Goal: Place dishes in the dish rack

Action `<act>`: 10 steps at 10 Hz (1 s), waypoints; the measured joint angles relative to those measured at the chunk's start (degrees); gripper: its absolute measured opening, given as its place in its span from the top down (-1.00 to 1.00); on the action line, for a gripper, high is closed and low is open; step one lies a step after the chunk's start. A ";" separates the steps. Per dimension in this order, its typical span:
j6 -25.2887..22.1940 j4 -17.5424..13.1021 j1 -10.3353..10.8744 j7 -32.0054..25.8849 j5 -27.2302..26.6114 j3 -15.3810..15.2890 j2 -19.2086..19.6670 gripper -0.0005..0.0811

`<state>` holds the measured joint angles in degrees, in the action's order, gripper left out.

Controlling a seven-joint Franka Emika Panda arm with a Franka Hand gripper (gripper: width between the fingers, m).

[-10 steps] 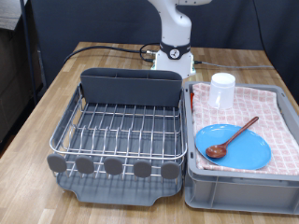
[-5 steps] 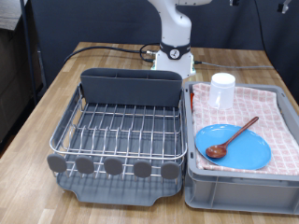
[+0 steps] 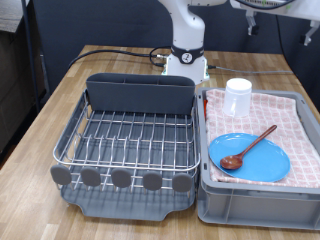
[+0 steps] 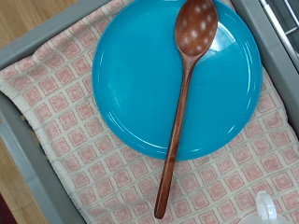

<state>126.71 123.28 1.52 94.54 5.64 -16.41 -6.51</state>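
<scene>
The light-blue plate (image 3: 262,165) lies flat in the cloth-lined bin, with the reddish-brown wooden spoon (image 3: 250,147) resting across it. In the wrist view the plate (image 4: 131,84) and the spoon (image 4: 182,93) fill the picture from above. The white mug (image 3: 237,97) stands upside down behind the plate; a sliver of it (image 4: 268,209) shows in the wrist view. The silver wire dish rack (image 3: 70,135) on its dark grey tray stands empty at the exterior view's left. The gripper's hand (image 3: 265,5) is cut off by the top edge, high above the bin. No fingers show in the wrist view.
The grey bin (image 3: 250,208) lined with red-and-white checked cloth (image 3: 295,120) sits beside the rack on a wooden table (image 3: 60,95). The robot base (image 3: 186,55) stands behind both, with cables running off to the exterior view's left.
The hand has come down into the top right of the exterior view. The plate, spoon, mug and rack have not moved.
</scene>
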 joint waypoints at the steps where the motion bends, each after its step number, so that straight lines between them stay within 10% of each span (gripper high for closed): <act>1: -1.35 -0.29 0.00 -0.40 -0.18 0.04 0.01 -0.98; 6: -2.81 -0.33 0.85 7.28 11.88 -3.64 2.89 -0.98; 10: 4.92 4.49 0.96 15.85 15.87 -4.90 3.67 -0.98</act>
<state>131.63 127.76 2.48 110.39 21.51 -21.31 -2.84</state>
